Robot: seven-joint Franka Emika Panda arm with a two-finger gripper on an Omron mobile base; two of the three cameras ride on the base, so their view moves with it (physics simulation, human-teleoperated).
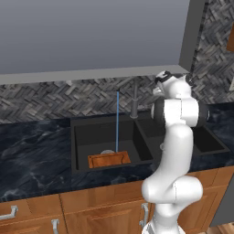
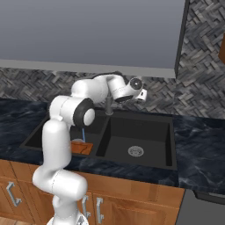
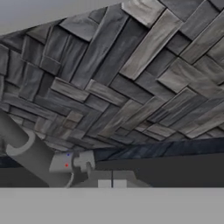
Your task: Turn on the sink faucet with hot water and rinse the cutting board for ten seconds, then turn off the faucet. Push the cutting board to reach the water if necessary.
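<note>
Running water (image 1: pixel 117 121) falls as thin blue stream from faucet (image 1: pixel 134 103) spout into left basin of sink (image 1: pixel 82 137), landing on cutting board (image 1: pixel 109 159). Board lies flat on basin floor, front side, beside round drain. Gripper (image 3: pixel 112 183) jaws clenched, holding nothing, up behind sink near faucet stem, facing herringbone backsplash (image 3: pixel 131 78).

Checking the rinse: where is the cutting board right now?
The cutting board lies flat in the sink's left basin, near its front wall, with the water falling onto its back edge.
</note>
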